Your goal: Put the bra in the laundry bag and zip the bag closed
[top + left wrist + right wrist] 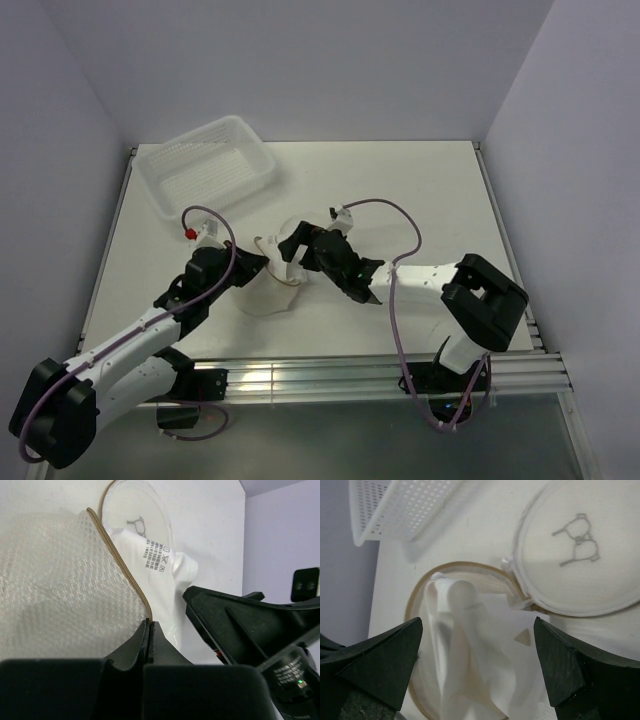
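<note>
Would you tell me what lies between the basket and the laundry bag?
Nothing: bare table separates the basket and the laundry bag, clearest in the right wrist view.

Two arms (135,345) (425,278), one laundry bag (580,545), one bra (465,650), one basket (210,165)

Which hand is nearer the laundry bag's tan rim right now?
Left. The left hand is shut on the tan rim of the laundry bag, touching it. The right hand hangs open over the bag's mouth, gripping nothing.
</note>
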### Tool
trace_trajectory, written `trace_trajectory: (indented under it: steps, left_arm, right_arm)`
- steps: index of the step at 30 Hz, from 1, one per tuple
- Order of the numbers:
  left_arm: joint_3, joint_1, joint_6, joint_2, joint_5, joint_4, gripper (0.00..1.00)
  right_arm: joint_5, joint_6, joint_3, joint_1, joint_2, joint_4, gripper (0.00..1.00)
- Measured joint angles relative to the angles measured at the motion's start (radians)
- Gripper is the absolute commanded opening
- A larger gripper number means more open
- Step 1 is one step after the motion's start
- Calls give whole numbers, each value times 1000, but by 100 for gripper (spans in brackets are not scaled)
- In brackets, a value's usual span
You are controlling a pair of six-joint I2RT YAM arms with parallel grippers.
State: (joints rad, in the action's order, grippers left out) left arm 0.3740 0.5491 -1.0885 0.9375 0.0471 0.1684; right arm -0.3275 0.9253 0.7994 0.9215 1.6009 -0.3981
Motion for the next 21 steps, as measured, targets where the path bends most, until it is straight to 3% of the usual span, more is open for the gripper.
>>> trace_trajectory:
  steps: [5,6,11,15,21]
  left_arm:
    - [-11,-1,5,-49,-8,0,0]
    - [-13,-1,5,-52,-10,1,0]
    - [-30,-1,7,-51,-28,6,0]
    - [-39,-1,11,-51,-35,6,0]
    - [-39,-1,22,-52,-43,7,0]
  right_arm:
    - [-26,-7,-87,-39,-60,25,92]
    - [-37,-6,-104,-51,-67,29,83]
    - [-72,-27,-138,-153,-68,62,61]
    - [-101,-112,-89,-264,-14,124,54]
    - [-72,-251,151,-280,200,283,54]
